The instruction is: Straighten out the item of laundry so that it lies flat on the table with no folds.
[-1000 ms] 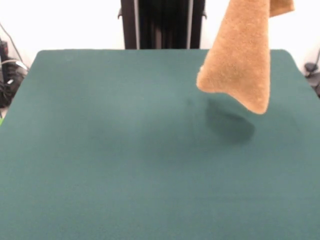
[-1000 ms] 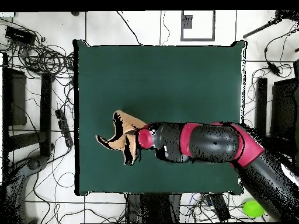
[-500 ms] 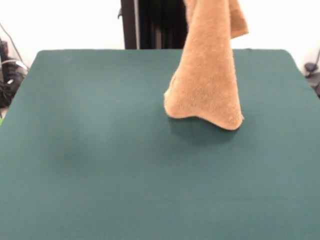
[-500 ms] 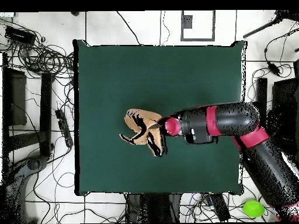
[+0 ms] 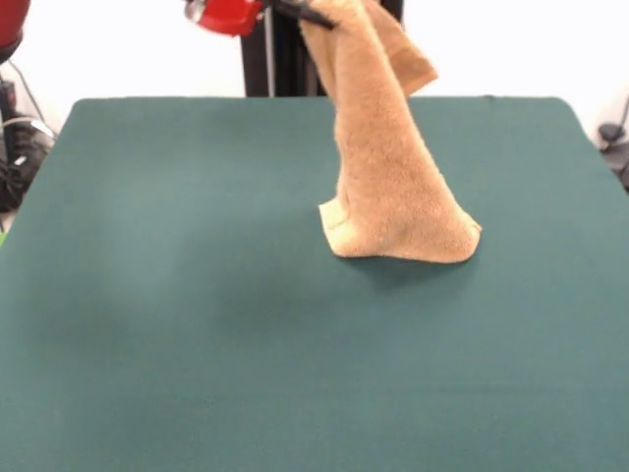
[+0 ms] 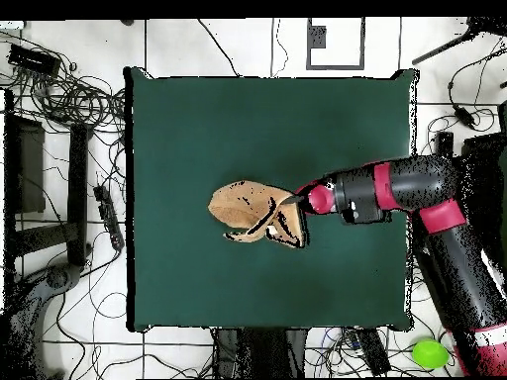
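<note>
1. The large rectangular counter covered in dark green cloth (image 5: pixel 197 344) is bare along its near edge and over its whole left half in the front view.
2. The small tan-orange terry towel (image 5: pixel 393 187) stands near the middle of the counter, a little toward the right edge and the far edge in the front view. Its lower end rests on the green cloth in a bunched, folded base, with one small corner turned out at its left.
3. From that base the towel rises as a narrowing, draped column that leans up and to the left, so it is not flat; a loose flap hangs off the right side of its top.
4. At the top edge of the front view the red and black arm's gripper (image 5: pixel 313 12) meets the towel's upper end; its jaws are clamped on the towel's top corner.
5. From overhead, the gripper (image 6: pixel 295 201) touches the crumpled towel (image 6: pixel 243 208) near the counter's (image 6: pixel 267 119) centre.
</note>
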`<state>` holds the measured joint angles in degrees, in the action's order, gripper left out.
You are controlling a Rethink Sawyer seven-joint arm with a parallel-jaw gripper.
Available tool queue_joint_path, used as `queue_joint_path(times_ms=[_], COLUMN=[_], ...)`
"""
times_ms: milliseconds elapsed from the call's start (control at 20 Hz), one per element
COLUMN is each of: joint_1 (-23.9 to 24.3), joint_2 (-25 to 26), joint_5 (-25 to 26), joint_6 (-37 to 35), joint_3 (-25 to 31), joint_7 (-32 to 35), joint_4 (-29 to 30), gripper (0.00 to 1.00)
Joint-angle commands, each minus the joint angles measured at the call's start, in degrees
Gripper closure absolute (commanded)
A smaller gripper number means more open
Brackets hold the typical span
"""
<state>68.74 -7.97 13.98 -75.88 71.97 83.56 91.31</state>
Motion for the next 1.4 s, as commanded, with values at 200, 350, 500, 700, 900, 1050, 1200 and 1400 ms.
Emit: queue_joint_path(times_ms=[200, 350, 500, 700, 900, 1050, 1200, 1400], joint_1=[-5.2, -5.8, -6.4, -6.8, -6.9, -6.7, -6.3, -6.3], joint_2=[5.2, 6.3, 6.9, 7.3, 8.0, 8.5, 8.7, 8.8], joint_5=[4.8, 6.1, 6.9, 7.5, 7.7, 7.7, 7.7, 7.5], joint_6=[-14.5, -16.2, -18.2, -19.8, -20.9, -21.3, -20.2, -19.3], joint_3=[-6.5, -6.6, -6.5, -6.6, -6.5, -6.0, -5.2, -4.4], joint_7=[-23.4, -26.0, -27.7, -27.3, -28.4, -29.6, -30.3, -30.7], joint_4=[-16.5, -19.0, -21.4, -23.1, -24.3, -24.0, -22.8, -21.9], gripper=[1.0, 1.0, 1.0, 0.0, 0.0, 0.0, 0.0, 0.0])
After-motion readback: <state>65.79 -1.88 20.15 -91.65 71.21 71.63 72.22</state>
